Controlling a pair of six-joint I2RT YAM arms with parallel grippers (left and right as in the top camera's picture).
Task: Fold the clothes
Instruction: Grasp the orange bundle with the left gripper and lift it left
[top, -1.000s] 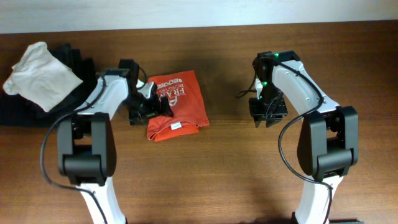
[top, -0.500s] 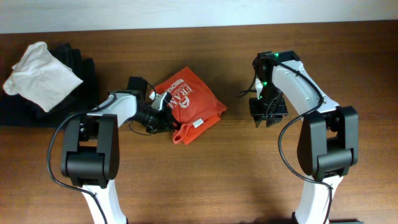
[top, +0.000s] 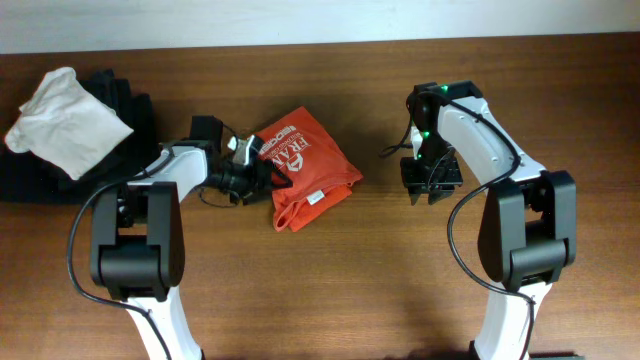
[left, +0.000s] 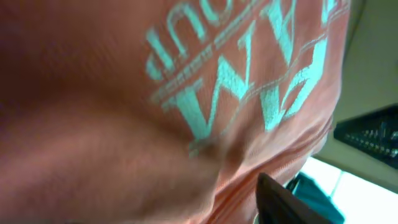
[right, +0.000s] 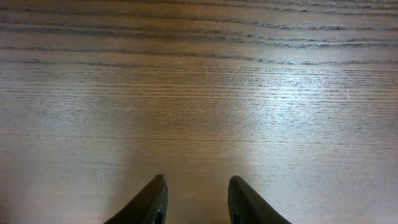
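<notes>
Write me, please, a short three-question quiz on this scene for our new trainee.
1. True or false: the right pincer holds the orange T-shirt.
2. What lies at the left end of the table? A) a white cloth on black garments B) a box C) a cup
3. Fill in: the ___ pincer is at the T-shirt's edge.
Key: 1 false, it is open over bare table; 2 A; 3 left pincer.

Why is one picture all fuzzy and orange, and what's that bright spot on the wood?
Left wrist view: the camera is so close to the orange-red T-shirt that the cloth and its lettering blur. Right wrist view: light glares off the wooden table, leaving a pale patch. Overhead view: sharp, evenly lit.
</notes>
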